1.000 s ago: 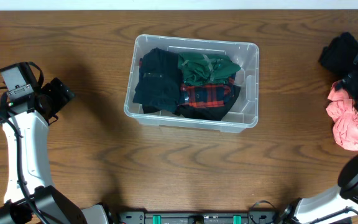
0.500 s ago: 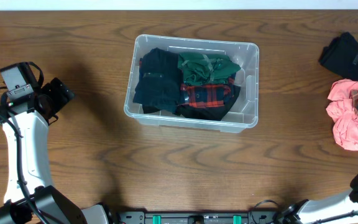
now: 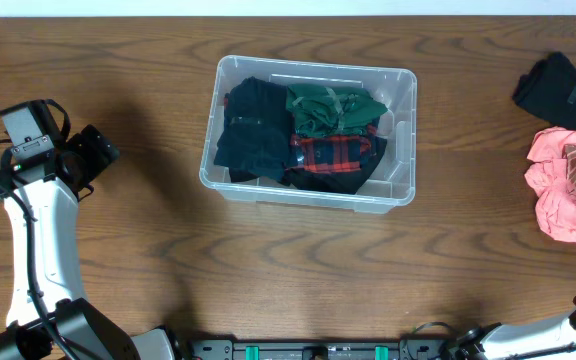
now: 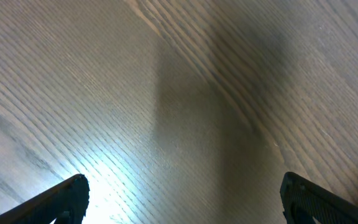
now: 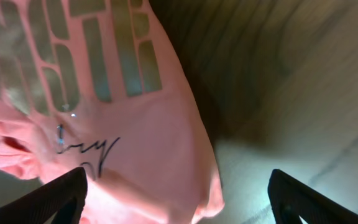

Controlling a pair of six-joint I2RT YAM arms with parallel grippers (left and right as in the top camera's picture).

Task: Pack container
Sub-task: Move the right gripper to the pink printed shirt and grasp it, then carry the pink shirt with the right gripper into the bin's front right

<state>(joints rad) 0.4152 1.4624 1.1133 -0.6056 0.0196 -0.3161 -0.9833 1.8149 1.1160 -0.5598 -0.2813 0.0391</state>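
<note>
Container (image 3: 400, 120) sits centre frame, part filled with folded clothes (image 3: 258, 135). Right gripper (image 5: 178, 190) hangs spread wide, holding nothing, over pink shirt (image 5: 135, 137) at right edge; best pinch a thick fold. Left gripper (image 4: 182, 193) likewise spread, empty.

Pink garment (image 3: 558, 200) lies just beside black garment (image 3: 558, 85) on wooden table (image 3: 118, 270).

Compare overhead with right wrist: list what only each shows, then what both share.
Only overhead: the container holding dark, green and red plaid clothes, a black garment at far right, and the left arm. Only right wrist: the script printed on the pink garment. Both: the pink garment lying on the wooden table.
</note>
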